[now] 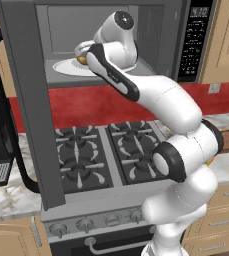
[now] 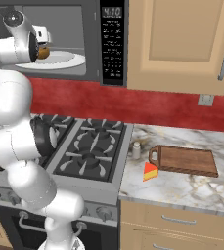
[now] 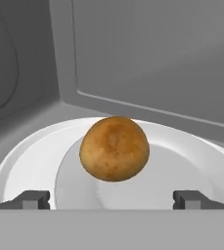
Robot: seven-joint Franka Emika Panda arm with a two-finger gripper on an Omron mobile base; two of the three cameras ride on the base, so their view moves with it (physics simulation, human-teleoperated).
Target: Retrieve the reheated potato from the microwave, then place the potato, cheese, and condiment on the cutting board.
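With the hand [image 3: 111,199] held wide open inside the microwave [image 1: 151,45] and the potato [image 3: 114,148] resting on the white plate [image 3: 30,156] just ahead of the fingertips, the smooth round potato could be nudged away if the jaws are closed off-centre.

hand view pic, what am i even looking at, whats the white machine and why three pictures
It's a rendered kitchen with a white robot arm. Two cameras sit behind the arm, left and right; the third rides on its hand.

The hand view looks into the open microwave: a potato sits on the white plate, and the gripper is open in front of it, holding nothing.

In the right base view, the counter beside the stove carries a cutting board, a cheese wedge and a small condiment shaker, both beside the board, not on it.
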